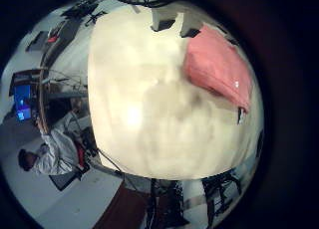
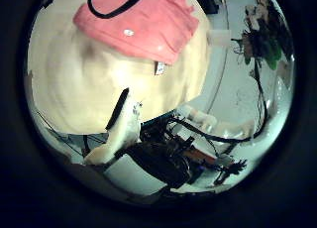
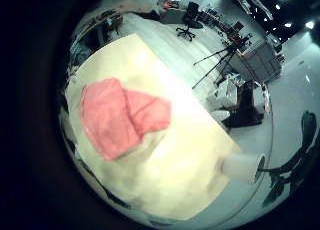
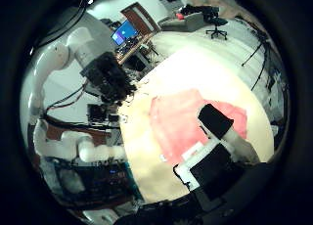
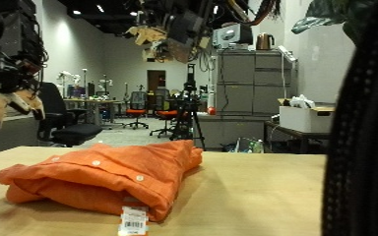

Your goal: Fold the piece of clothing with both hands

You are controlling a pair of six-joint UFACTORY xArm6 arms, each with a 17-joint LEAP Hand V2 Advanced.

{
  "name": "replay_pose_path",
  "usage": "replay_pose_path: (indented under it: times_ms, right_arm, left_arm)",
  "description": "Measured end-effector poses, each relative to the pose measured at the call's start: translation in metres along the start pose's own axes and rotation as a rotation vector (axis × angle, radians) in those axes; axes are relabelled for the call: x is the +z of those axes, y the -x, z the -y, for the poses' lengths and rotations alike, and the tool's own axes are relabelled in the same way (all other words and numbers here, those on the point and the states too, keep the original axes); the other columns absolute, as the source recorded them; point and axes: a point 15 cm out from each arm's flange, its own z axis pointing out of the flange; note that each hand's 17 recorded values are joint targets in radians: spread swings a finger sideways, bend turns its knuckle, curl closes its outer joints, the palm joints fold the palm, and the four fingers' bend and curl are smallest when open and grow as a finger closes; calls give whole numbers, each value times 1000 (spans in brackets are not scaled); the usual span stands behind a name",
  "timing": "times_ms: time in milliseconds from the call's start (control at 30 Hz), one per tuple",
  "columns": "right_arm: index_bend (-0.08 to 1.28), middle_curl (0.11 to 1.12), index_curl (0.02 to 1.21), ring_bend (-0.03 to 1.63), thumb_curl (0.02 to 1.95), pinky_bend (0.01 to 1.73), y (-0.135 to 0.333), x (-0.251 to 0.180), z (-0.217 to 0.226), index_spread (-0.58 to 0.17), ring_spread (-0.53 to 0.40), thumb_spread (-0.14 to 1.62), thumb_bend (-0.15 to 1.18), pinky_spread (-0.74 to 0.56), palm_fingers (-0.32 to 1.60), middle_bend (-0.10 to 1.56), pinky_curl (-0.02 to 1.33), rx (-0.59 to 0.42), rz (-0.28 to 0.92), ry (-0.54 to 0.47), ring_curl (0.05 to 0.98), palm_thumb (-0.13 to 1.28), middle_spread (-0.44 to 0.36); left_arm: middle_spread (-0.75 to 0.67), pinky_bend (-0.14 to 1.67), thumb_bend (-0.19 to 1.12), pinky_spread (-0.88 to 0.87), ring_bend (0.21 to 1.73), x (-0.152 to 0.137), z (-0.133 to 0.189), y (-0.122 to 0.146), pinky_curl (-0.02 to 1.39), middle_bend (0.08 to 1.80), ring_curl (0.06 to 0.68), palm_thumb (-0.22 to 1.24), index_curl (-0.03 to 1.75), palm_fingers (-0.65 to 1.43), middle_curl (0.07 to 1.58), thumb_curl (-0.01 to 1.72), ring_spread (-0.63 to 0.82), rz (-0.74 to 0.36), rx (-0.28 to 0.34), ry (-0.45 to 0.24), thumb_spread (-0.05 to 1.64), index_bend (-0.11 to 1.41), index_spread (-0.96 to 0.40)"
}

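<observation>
An orange garment (image 5: 104,177) lies folded in a thick bundle on the pale wooden table (image 5: 255,202), with a white tag (image 5: 134,220) at its near edge. The left thumb side palm view shows it (image 2: 139,25) beside the hand's own straight finger (image 2: 124,124). The right little finger side palm view shows the garment (image 3: 120,115) on the table. The right thumb side palm view shows it (image 4: 181,122) past the right hand's own fingers (image 4: 220,137), and the left hand (image 4: 108,73) raised beside the table.
The table (image 3: 190,160) has bare wood all around the garment. Office chairs (image 5: 65,108), a tripod (image 5: 189,93) and grey cabinets (image 5: 248,93) stand behind the table. A dark robot part (image 5: 362,128) fills the right side of the outside view.
</observation>
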Motion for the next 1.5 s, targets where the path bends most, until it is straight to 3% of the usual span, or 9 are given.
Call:
replay_pose_path:
  times_ms: [200, 300, 467, 567, 800, 967, 1333, 1500]
  right_arm:
    - [364, 417, 501, 491, 602, 525, -16, -36, -52, -336, 165, 1098, -25, 416, 40, 468, 295, 195, 11, 96, 260, 788, 15]
    - [331, 394, 471, 425, 581, 468, -20, -37, -70, -323, 197, 1116, -20, 403, 37, 426, 279, 237, 16, 148, 238, 783, 42]
    - [293, 370, 440, 367, 555, 408, -29, -35, -82, -315, 222, 1128, -18, 392, 58, 371, 267, 301, 17, 181, 221, 782, 57]
    - [272, 359, 425, 335, 541, 377, -33, -32, -88, -319, 228, 1138, -17, 387, 75, 336, 263, 318, 20, 195, 215, 784, 60]
    - [220, 343, 399, 269, 517, 310, -32, -30, -93, -317, 234, 1157, -17, 381, 109, 281, 263, 323, 23, 208, 207, 783, 74]
    - [191, 334, 388, 232, 498, 275, -28, -26, -118, -315, 237, 1183, -18, 377, 113, 236, 268, 343, 52, 287, 206, 767, 85]
    - [178, 332, 356, 189, 453, 235, -27, -23, -130, -308, 251, 1236, -15, 366, 118, 194, 283, 353, 67, 327, 210, 749, 98]
    - [180, 331, 349, 189, 437, 224, -26, -32, -136, -307, 249, 1251, -14, 361, 115, 191, 290, 359, 70, 332, 212, 748, 100]
  left_arm:
    - [262, 203, -12, 496, 417, -1, 14, -50, 322, 179, 229, 491, 350, 53, 289, 289, 494, 13, 40, -10, 1292, 181, 91]
    - [262, 201, -12, 496, 416, 2, 22, -82, 322, 178, 229, 491, 352, 54, 288, 290, 494, 19, 67, -9, 1292, 183, 93]
    - [269, 199, -11, 496, 416, -1, 40, -102, 321, 177, 227, 495, 354, 57, 289, 293, 496, 25, 87, -34, 1289, 181, 94]
    - [278, 199, -12, 496, 419, 10, 43, -124, 321, 178, 227, 497, 354, 56, 287, 295, 497, 30, 127, -9, 1287, 180, 95]
    - [269, 204, -11, 496, 416, 25, 48, -130, 323, 178, 227, 506, 354, 50, 284, 296, 495, 49, 140, 15, 1288, 179, 96]
    - [271, 208, -12, 497, 423, 42, 54, -130, 324, 172, 228, 507, 355, 42, 277, 295, 496, 70, 150, 49, 1289, 182, 97]
    - [282, 220, -11, 497, 425, 109, 65, -116, 327, 181, 228, 501, 349, 13, 275, 294, 501, 108, 155, 188, 1301, 174, 107]
    - [294, 229, -12, 506, 431, 97, 63, -115, 327, 183, 228, 492, 342, 2, 278, 290, 508, 114, 159, 178, 1310, 169, 110]
